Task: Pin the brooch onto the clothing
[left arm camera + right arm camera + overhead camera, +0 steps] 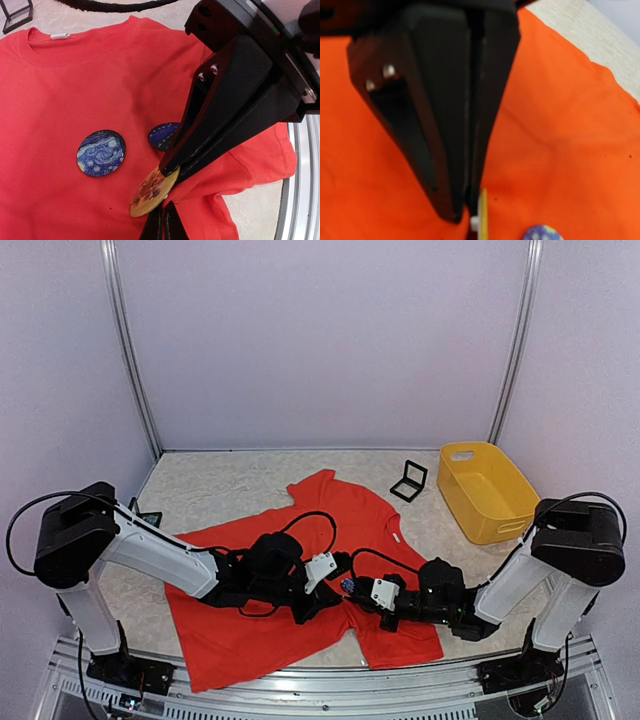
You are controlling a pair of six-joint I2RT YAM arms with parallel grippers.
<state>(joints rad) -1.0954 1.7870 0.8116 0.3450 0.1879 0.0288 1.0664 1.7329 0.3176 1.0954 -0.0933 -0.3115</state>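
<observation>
My right pincer (170, 171) is clenched, its two black fingers pressed together down to the tips; between those tips it grips the upper edge of the yellow brooch (152, 194), a round disc with an orange-brown pattern, tilted above the cloth; from my right wrist the same disc shows edge-on at the fingertips, with a small white piece beside them. My left pincer (163, 215) is clenched too, its tips closed and pointing at the lower edge of the brooch, just beside it; whether they pinch cloth or part of the pin there I cannot tell. The two pincers meet nose to nose over the front of the T-shirt (75, 85), which lies spread on the table (220, 485) before my bases and reaches the near edge; the fabric is red-orange and bunches into folds right under the brooch. In my left wrist view, to the left of the yellow disc and flat on the shirt, sits a round blue brooch (100, 153) with a swirling night sky; a second blue brooch (161, 135) lies just behind my right fingers, partly hidden by them. A white label (60, 36) shows at the collar. Beyond the shirt, on the far right of the table, stands a yellow basket (497, 528); just left of it, apart from the shirt, lies a small black frame (409, 480).
</observation>
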